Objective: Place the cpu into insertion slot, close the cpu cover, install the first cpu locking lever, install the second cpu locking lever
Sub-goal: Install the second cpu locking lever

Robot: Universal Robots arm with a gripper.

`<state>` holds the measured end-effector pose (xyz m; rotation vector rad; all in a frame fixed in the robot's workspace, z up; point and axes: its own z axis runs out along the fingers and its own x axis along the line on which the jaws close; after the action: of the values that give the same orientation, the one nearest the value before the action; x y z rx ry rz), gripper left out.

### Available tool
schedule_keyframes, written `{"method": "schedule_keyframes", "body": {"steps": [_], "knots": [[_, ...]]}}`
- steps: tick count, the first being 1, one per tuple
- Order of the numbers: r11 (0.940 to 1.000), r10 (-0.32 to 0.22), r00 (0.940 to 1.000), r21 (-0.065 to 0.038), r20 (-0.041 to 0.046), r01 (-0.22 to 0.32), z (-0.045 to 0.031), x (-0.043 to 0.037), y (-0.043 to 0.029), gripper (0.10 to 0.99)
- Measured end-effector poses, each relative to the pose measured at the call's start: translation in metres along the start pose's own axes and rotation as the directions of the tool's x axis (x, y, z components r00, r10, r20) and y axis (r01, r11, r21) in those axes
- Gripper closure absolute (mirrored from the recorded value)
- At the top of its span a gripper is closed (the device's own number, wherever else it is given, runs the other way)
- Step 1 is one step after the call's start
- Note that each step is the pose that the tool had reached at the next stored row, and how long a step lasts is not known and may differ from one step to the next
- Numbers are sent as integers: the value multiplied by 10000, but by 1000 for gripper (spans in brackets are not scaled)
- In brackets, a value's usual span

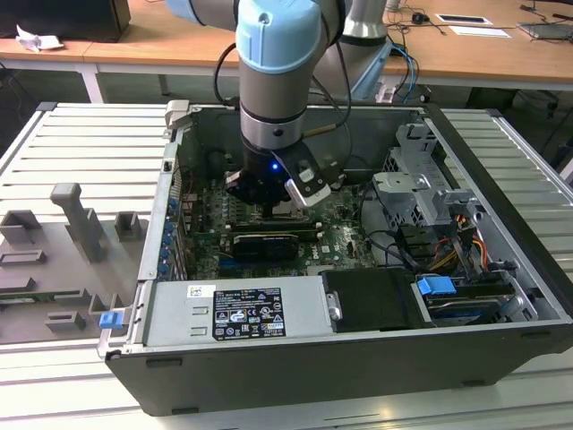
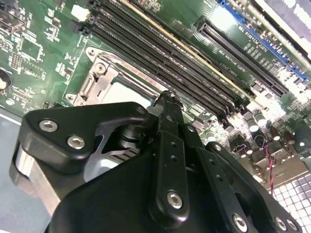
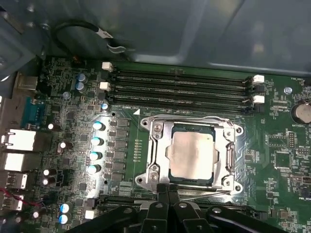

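Already your hand [image 3: 169, 190], fingertips pressed together, is hovering at the socket's edge over the lever.
You are seeing the cpu [image 3: 193, 155] sitting in the insertion slot [image 3: 214, 175] under the lowered cpu cover [image 3: 162, 143]; a slipping fingertip is risking scraping the motherboard [image 3: 278, 160], and the memory slots [image 3: 180, 90] are crowding the far side.

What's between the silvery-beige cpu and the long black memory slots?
In the first wrist view, the silver metal cpu cover frame edge lies between the pale square cpu and the black memory slots, plus green board.
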<state>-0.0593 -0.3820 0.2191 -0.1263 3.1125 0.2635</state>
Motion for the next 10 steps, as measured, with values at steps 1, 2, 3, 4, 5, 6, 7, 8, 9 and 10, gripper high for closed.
{"method": "schedule_keyframes", "body": {"steps": [1,2,3,4,5,6,7,8,9,10], "knots": [[10000,0,10000,-25,3,0,5,9,0,980],[10000,-2,10000,-53,5,2,10,11,-1,980],[10000,1,10000,-71,6,0,16,14,-2,980],[10000,1,10000,-88,8,-1,19,15,-2,980],[9999,2,10000,-109,10,-2,22,16,-2,980],[9999,1,10000,-117,11,-1,25,16,-4,980],[9999,1,10000,-116,11,-1,26,16,-4,980],[9999,-1,10000,-122,11,1,28,19,-7,980],[9999,-1,10000,-140,15,2,30,28,-12,980],[9998,-2,10000,-190,20,3,30,47,-18,980]]}}
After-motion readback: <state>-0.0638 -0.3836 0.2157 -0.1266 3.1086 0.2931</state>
